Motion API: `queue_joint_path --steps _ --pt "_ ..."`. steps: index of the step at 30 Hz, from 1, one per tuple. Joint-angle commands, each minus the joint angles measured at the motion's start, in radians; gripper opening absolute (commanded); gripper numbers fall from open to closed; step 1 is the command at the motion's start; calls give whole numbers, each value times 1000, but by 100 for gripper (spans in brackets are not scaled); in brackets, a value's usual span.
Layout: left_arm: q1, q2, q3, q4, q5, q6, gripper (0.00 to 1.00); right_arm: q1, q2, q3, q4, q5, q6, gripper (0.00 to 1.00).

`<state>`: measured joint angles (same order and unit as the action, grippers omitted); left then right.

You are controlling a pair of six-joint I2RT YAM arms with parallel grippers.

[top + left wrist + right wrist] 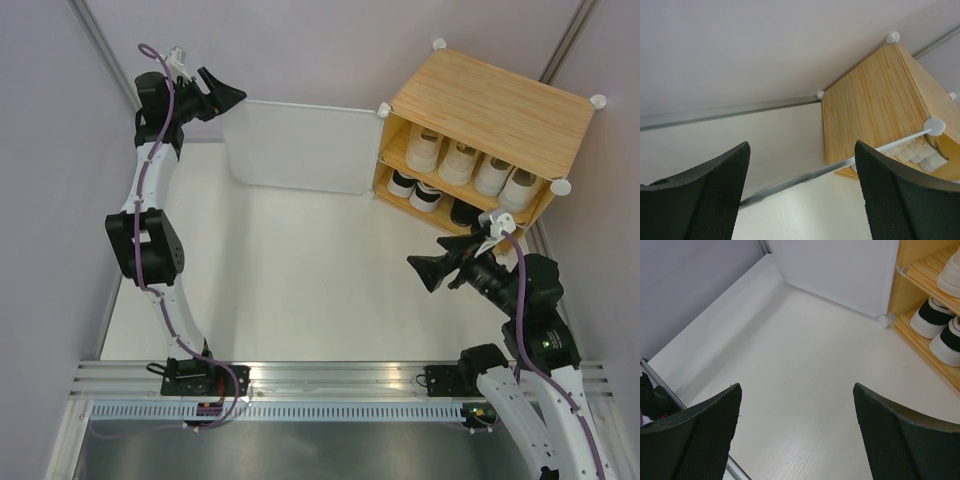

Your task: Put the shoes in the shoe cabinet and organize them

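The shoe cabinet (490, 105) stands at the far right with its white door (300, 145) swung open to the left. Several cream shoes (465, 160) sit on its upper shelf. White shoes with black trim (415, 190) and a black shoe (465, 212) rest on the lower shelf. My left gripper (225, 100) is open at the door's far left corner. In the left wrist view the door's top edge (805, 180) runs across behind the gap between the fingers (705, 200). My right gripper (428, 272) hangs open and empty over the table in front of the cabinet.
Grey walls close in the white table (300, 280) on the left, back and right. The open door stands across the back of the table. A metal rail (340, 375) runs along the near edge by the arm bases.
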<state>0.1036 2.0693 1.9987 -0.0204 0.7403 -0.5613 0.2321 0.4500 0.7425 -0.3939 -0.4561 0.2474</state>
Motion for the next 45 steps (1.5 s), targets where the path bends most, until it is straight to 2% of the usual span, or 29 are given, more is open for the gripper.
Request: queue_joint_path --steps 1,9,13,14,19,23,27,33,37,41,45 --pt "-18 -119 -104 -27 149 1 87 4 -42 24 -46 5 -7 95" --pt "-68 -372 -443 -27 306 -52 89 6 -114 103 -157 46 -63 95" --pt "-189 -561 -609 -27 334 -65 91 4 -149 146 -201 62 -85 95" --pt "-215 -645 -665 -47 321 -57 92 4 -155 164 -215 66 -86 95" --pt "-375 -866 -796 -130 231 -29 95 6 -185 221 -243 79 -91 95" --pt "-406 -1024 -841 -199 154 -45 100 12 -197 228 -261 96 -102 95" --pt "-409 -1193 -850 -306 53 -22 100 15 -203 228 -264 106 -109 95" --pt "-407 -1311 -879 -438 -10 11 100 15 -177 271 -243 82 -71 95" --pt "-407 -1347 -949 -499 -152 43 100 15 -145 325 -215 59 -36 95" --pt "-407 -1313 -983 -565 -294 98 100 15 -47 434 -203 -19 7 94" --pt "-407 -1263 -1015 -608 -410 146 100 16 84 591 -194 -191 76 94"
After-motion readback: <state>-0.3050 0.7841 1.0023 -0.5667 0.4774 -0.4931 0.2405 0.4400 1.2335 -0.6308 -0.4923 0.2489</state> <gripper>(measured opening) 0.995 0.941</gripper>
